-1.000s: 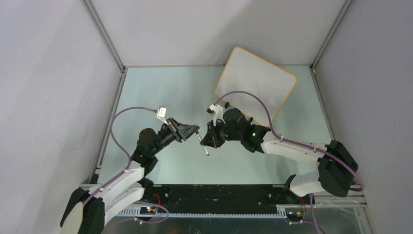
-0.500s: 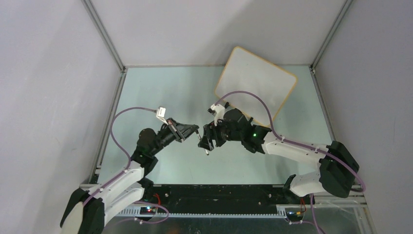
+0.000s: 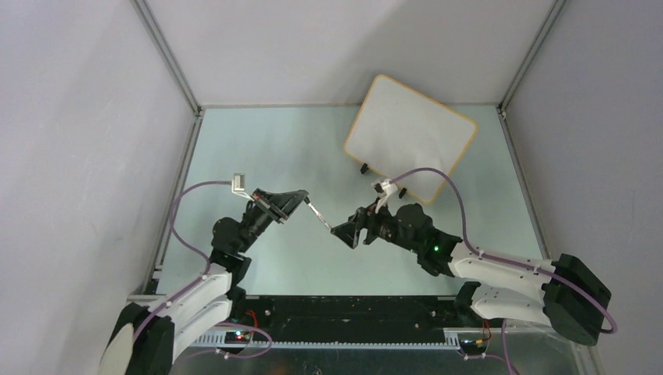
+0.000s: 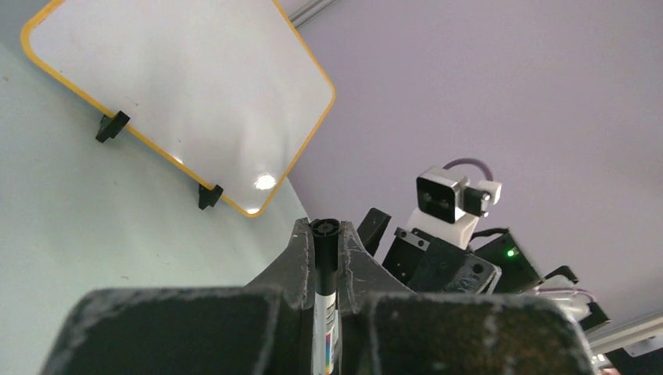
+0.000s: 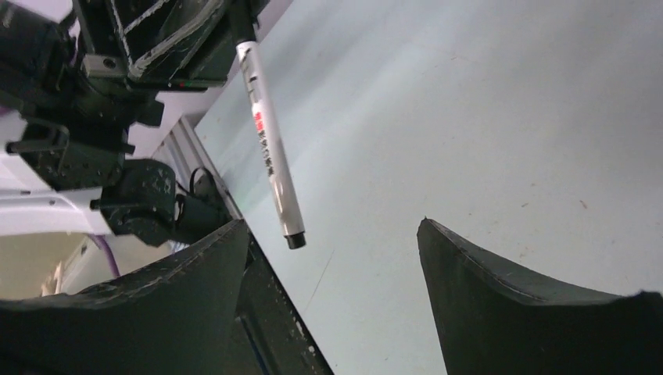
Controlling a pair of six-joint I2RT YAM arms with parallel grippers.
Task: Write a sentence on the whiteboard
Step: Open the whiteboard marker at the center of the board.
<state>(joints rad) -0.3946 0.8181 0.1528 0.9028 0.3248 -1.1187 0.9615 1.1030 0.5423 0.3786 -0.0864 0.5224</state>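
One pale green surface [image 3: 313, 148] is carrying everything you are working with, and grey walls [image 3: 328, 47] are closing it in on three sides. Your whiteboard [image 3: 410, 137] is sitting at the far right of it, close to the back wall. It is turned at an angle, with its orange rim running all round and its face showing plain white. Your left arm [image 3: 234, 234] is reaching in from the near left and your right arm [image 3: 485, 262] from the near right. The two are meeting over the middle of the surface, well short of the board. The left jaws are gripping a marker [image 3: 319, 216], with its free end pointing toward the right arm. The right jaws are standing wide apart, holding nothing. In the right wrist view the marker's dark end is hanging between them, touching neither side. Two small black feet [image 3: 363, 167] are propping the board's near edge, both resting on the surface.
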